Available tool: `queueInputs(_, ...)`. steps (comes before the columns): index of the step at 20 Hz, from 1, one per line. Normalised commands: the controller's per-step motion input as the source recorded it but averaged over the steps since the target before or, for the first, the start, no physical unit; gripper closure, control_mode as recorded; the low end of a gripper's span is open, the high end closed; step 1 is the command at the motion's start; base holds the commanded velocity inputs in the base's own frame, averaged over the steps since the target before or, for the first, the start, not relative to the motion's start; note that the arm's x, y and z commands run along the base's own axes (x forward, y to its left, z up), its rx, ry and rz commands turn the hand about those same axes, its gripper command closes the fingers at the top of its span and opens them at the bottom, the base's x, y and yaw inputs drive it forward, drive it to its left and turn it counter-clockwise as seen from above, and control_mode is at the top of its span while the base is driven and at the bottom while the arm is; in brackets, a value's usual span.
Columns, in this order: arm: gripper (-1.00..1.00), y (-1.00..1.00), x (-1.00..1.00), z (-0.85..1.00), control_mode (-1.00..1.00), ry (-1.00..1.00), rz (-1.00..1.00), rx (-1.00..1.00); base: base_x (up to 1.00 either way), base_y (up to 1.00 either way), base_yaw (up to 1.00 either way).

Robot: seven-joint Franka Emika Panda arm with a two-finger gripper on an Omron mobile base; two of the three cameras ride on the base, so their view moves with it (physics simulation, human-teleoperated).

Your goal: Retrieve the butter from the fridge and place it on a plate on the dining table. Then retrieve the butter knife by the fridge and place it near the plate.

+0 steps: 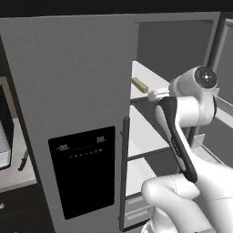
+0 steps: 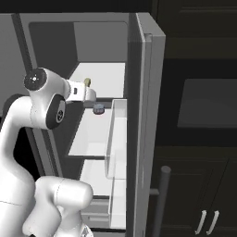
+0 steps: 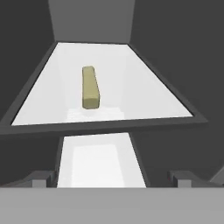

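- While the tall grey side-by-side fridge (image 1: 68, 91) stood with its right door swung wide, its left door was shut, a black dispenser panel (image 1: 83, 170) set into it.
- A small pale yellow stick of butter (image 3: 90, 87) lay flat on the upper white shelf (image 3: 144, 87) inside the open compartment, its long side running from front to back, well clear of the shelf's side walls.
- From the left base view the butter showed as a short yellowish block near the shelf's front edge, just beyond the arm's wrist.
- The white arm reached up into the opening, its tool (image 3: 112, 177) level with the front lip of that shelf and pointed at the butter.
- The tool's two small dark fingertips (image 3: 39, 178) stood spread wide apart, with nothing between them; the butter lay ahead of them, untouched.
- A lower white shelf (image 2: 95, 132) sat beneath, and a clear door bin (image 2: 116, 139) hung on the open door.
- Left of the fridge, a slim dark butter knife (image 1: 22, 160) rested on a pale bench (image 1: 16, 170).
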Motion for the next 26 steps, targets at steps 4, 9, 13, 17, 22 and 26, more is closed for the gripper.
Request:
queueInputs(4, -1.0, 0.0, 0.08, 0.21, -1.0, 0.0, 0.0, 0.0, 0.0, 0.0, 0.0)
queueInputs(9, -1.0, 0.09, 0.4, 0.0, -1.0, 0.0, 0.08, 0.02, 0.0, 0.0, 0.0)
queueInputs(13, -1.0, 0.13, 0.48, 0.0, -1.0, 0.0, 0.09, 0.0, 0.0, 0.0, 0.0)
queueInputs(17, -1.0, 0.06, 0.51, 0.0, -1.0, 0.0, 0.02, 0.0, 0.0, 0.0, 0.0)
queueInputs(22, -1.0, 0.12, 0.65, -0.11, -1.0, 0.01, 0.0, 0.0, 0.0, 0.0, 0.0)
queueInputs(26, -1.0, 0.2, 0.78, -0.09, -1.0, 0.02, 0.01, 0.0, 0.0, 0.0, 0.0)
